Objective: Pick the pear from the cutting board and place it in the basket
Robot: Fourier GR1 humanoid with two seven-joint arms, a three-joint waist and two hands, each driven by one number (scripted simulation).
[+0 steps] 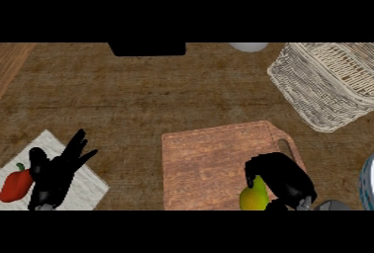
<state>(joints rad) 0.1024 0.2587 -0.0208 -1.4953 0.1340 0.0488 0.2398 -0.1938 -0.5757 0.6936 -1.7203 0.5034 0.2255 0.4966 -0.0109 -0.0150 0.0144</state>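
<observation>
My left hand (pixel 55 170) rests open, fingers straight, over a white cloth (pixel 87 185) beside a red pepper (pixel 16 185). On the cutting board (pixel 211 158), near its lower edge, my right hand (pixel 281 180) curls its fingers round the pear (pixel 254 197). I judge the pear light, firm and smooth-skinned, likely to slip; the broad lower body offers the best hold. The wicker basket (pixel 329 84), upper right, shows no visible contents.
</observation>
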